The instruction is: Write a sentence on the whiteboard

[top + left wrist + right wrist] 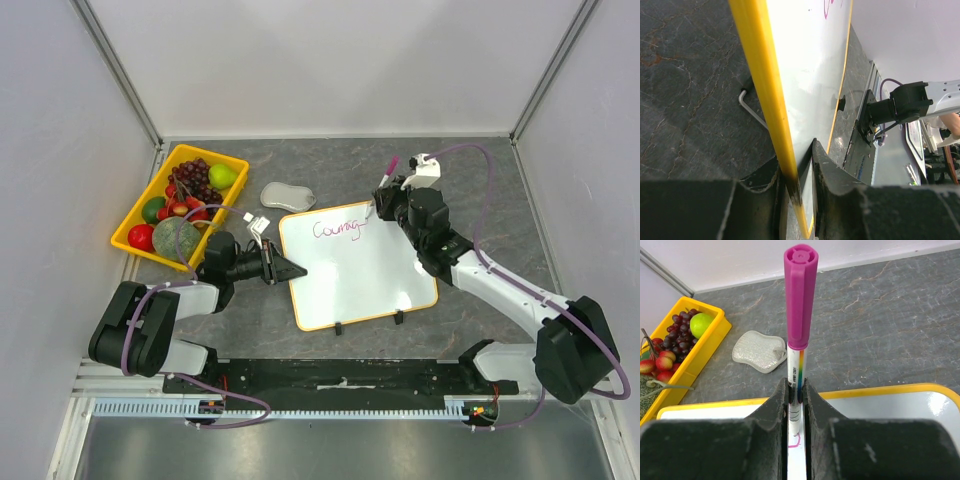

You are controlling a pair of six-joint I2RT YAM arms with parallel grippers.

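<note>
Two grippers, both mine, both clamped. My left gripper point(290, 270) pinches the whiteboard point(370, 280) on its 9 o'clock edge; in the left wrist view the yellow rim runs straight between my fingers point(827, 175), one each side, touching. My right gripper point(378, 208) sits at the board's 1 o'clock corner, closed on a marker point(386, 172). In the right wrist view it stands upright, magenta cap up, white barrel squeezed between the pads. Its tip shows between my fingers, at the board's surface by the end of the writing.

The whiteboard is tilted up off the grey table point(480, 180), mid-scene, slightly rotated, with two black clip feet on its 6 o'clock edge. The sentence point(338, 229) is purple cursive at the board's 11 o'clock area, reads about "Courag", ending just beside the marker.

A fruit tray point(135, 215) is at 10 o'clock, well apart from the board. A grey pad point(287, 196) lies just past the board's 12 o'clock edge.
</note>
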